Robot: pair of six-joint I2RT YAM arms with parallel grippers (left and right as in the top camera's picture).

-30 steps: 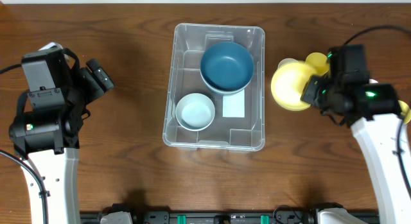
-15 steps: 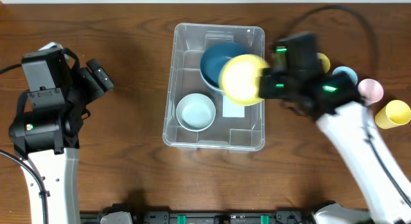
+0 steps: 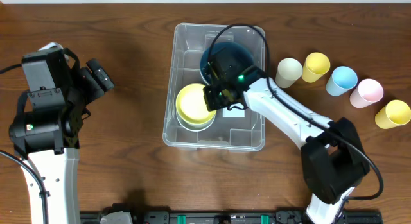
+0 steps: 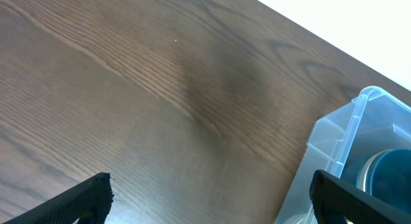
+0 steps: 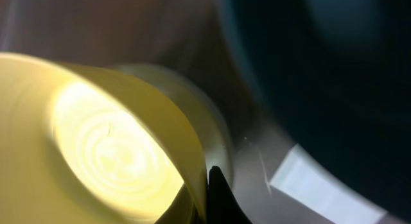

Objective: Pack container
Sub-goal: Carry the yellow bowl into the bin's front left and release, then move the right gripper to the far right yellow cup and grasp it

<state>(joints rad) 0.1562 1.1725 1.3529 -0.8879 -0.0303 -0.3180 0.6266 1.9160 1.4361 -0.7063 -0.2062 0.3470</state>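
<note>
The clear plastic container [image 3: 257,137] sits mid-table with a white label [image 3: 236,111] on its base. Inside it are a dark blue bowl [image 3: 234,54] at the far end and a pale bowl [image 3: 186,124] at the near left. My right gripper [image 3: 210,99] is shut on the rim of a yellow bowl [image 3: 192,103] and holds it over the pale bowl; in the right wrist view the yellow bowl [image 5: 109,140] fills the left. My left gripper [image 3: 99,75] is open and empty, left of the container; its fingertips [image 4: 83,198] hang over bare table.
Several upright cups stand in a row right of the container: cream [image 3: 289,72], yellow [image 3: 316,66], blue [image 3: 341,80], pink [image 3: 367,92] and yellow [image 3: 393,113]. The container's corner [image 4: 359,128] shows in the left wrist view.
My right arm has carried the yellow bowl leftward from the table right of the container, across its rim, to above the pale bowl inside. The left arm has not moved.
</note>
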